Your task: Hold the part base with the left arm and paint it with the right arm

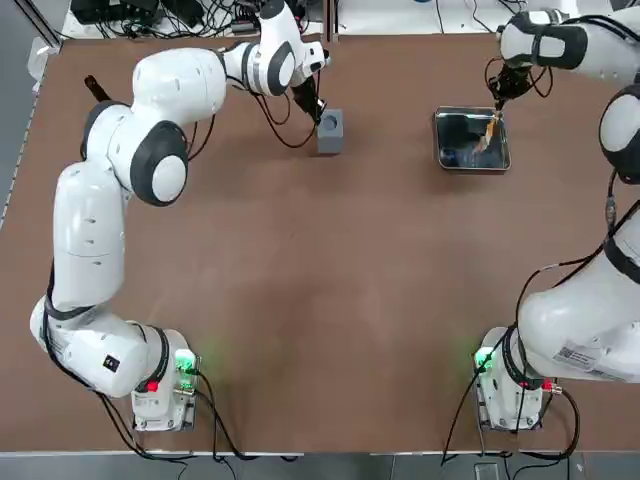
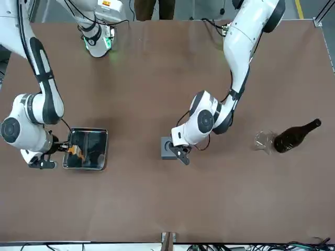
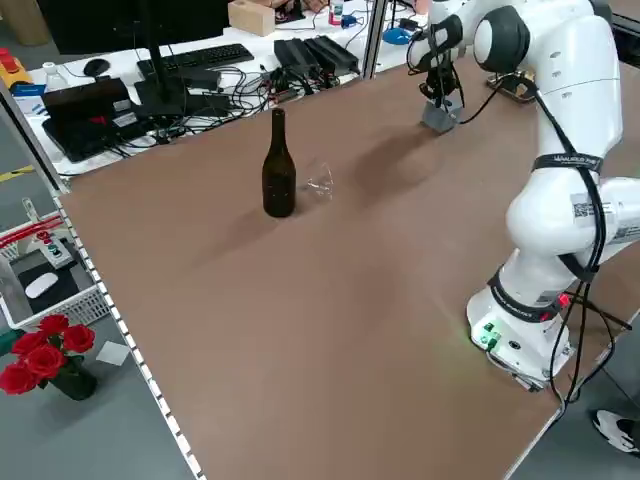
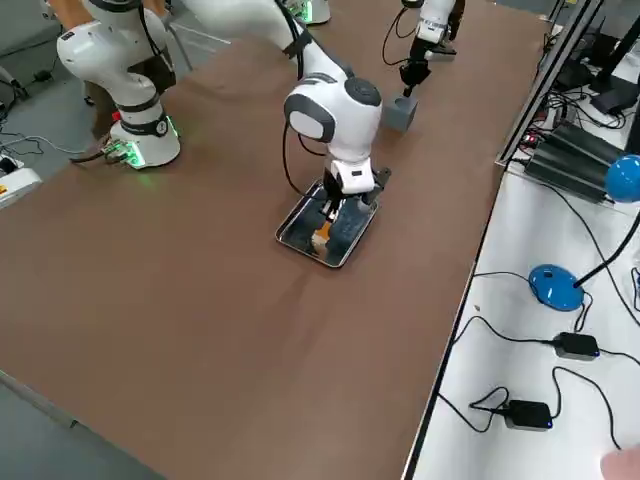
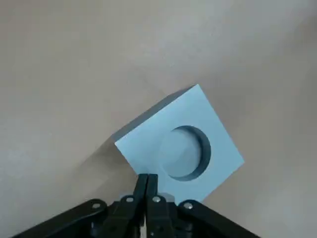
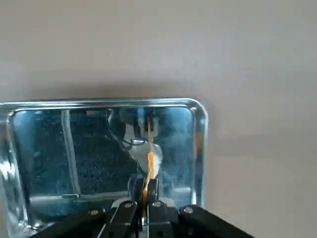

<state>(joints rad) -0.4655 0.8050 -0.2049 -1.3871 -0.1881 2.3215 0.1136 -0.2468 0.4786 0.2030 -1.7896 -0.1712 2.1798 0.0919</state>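
Left gripper [image 5: 146, 184] closed at part base [image 5: 181, 144]; right gripper [image 6: 144, 191] apparently clamps brush [image 6: 150, 161] over tray [image 6: 202, 148].

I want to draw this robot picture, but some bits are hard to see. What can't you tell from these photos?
- Brush tip: in the right wrist view it blends with reflections in the metal tray, so touching or not is unclear.
- Left gripper: fingers shut at the part base edge; the contact is hidden beneath them.
- Glass by the bottle: too small and clear to tell upright or tipped.
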